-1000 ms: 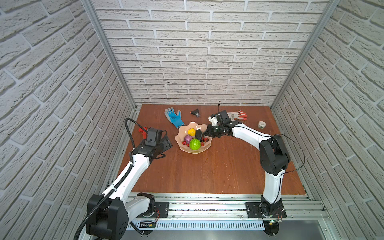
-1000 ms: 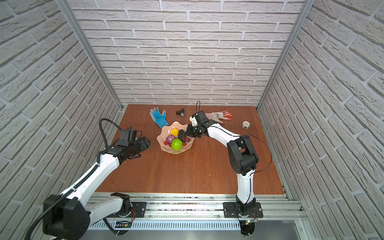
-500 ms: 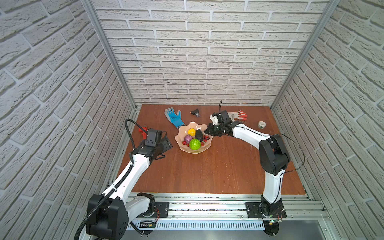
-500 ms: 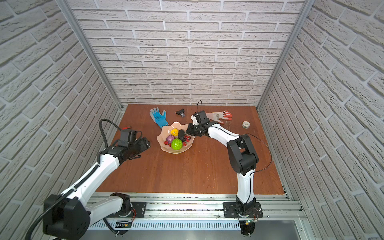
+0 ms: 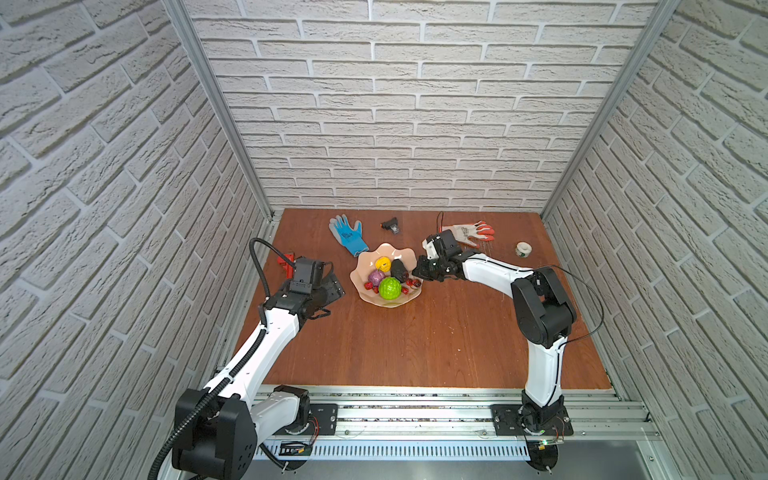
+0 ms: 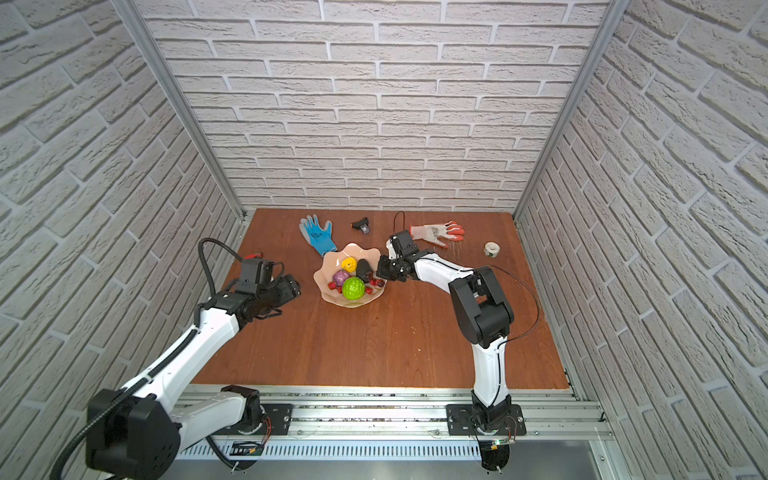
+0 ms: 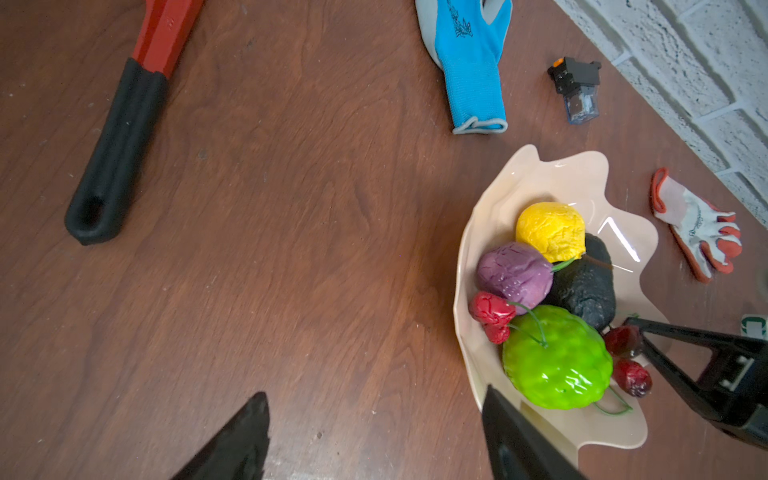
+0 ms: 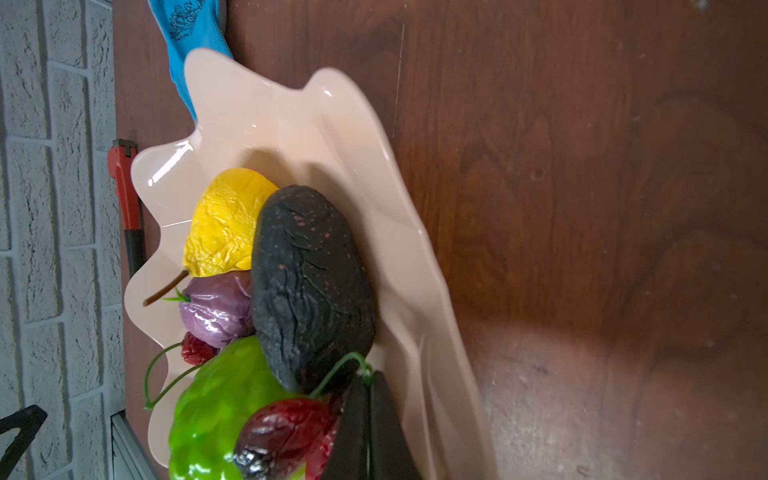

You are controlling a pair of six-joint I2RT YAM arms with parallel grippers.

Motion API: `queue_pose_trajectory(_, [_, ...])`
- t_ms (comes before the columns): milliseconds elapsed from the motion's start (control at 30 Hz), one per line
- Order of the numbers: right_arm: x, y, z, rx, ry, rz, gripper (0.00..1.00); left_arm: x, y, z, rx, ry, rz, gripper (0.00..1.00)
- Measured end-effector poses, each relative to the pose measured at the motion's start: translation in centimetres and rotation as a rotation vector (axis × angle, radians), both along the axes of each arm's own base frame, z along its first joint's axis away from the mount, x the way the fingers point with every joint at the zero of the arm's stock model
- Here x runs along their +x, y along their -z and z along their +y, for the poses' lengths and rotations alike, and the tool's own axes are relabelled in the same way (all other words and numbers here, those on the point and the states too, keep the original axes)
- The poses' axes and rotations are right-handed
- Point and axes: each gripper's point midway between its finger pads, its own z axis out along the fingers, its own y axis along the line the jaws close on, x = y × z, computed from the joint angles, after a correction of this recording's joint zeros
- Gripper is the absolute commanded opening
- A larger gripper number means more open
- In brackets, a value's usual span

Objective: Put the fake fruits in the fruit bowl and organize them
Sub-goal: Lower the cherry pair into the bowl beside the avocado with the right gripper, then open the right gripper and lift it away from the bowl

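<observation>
The pale peach fruit bowl sits mid-table with a wavy rim. In it lie a yellow fruit, a purple fruit, a bumpy green ball, a black wrinkled avocado and red cherries on green stems. My right gripper reaches over the bowl's right rim, shut on a cherry stem beside the avocado. My left gripper stands open above bare table left of the bowl, with nothing between its fingers.
A blue glove lies behind the bowl, just short of its far rim. An orange-white glove and a white tape roll lie at the back right. A small black part sits near the back wall. A red wrench lies far left.
</observation>
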Motion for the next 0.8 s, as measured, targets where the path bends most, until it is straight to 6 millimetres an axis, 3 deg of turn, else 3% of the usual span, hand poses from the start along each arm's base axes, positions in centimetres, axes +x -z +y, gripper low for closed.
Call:
queue_pose_trajectory(400, [0.7, -0.2, -0.1, 0.007, 0.036, -0.02, 0.06, 0.0, -0.3, 0.0, -0.002, 0.0, -0.011, 0.8])
queue_pose_trajectory(800, [0.9, -0.3, -0.1, 0.011, 0.052, -0.022, 0.18, -0.1, -0.6, 0.0, -0.004, 0.0, -0.021, 0.8])
